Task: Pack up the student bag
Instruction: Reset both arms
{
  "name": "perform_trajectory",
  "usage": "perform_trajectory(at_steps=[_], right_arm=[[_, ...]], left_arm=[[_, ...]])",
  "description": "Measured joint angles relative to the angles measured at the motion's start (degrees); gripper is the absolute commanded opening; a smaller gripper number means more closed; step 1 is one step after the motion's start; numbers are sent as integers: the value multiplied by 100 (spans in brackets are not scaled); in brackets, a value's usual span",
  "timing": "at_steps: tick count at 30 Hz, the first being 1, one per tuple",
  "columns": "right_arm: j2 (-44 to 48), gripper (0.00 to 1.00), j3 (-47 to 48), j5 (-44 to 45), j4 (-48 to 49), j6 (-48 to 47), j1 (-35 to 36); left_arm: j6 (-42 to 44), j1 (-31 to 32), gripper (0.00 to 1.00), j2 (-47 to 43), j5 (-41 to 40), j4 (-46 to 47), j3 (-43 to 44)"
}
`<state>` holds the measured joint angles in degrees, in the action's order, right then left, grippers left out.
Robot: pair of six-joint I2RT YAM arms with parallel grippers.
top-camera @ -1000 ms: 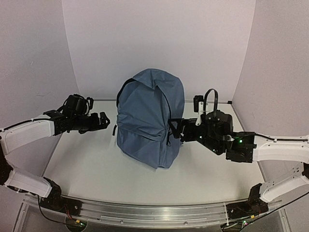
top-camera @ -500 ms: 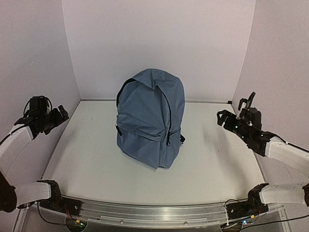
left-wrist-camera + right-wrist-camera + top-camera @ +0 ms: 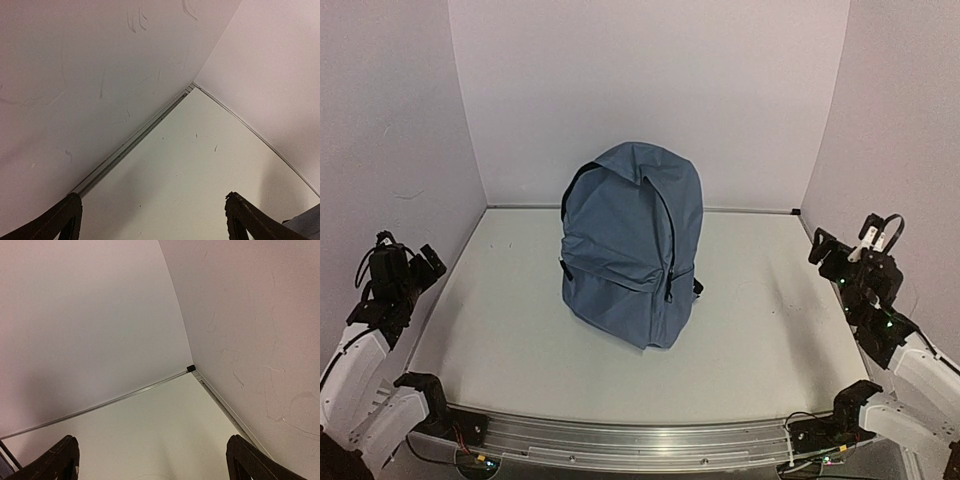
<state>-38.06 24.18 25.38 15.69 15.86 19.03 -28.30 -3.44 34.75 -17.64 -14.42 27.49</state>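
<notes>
Left gripper (image 3: 152,217) spread | right gripper (image 3: 150,456) spread | student bag (image 3: 630,260) upright between, well apart

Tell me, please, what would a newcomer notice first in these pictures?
The student bag, a large slate-blue backpack, stands upright in the middle of the white table. The left gripper and the right gripper hang open at its left and right edges, both apart from the bag.
</notes>
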Motion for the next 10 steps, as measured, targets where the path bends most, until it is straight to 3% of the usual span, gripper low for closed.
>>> perform_trajectory(at_steps=[10], right_arm=[[-30,98,-351,98,181,-175,0]], left_arm=[[1,0,100,-60,-227,169,-150]])
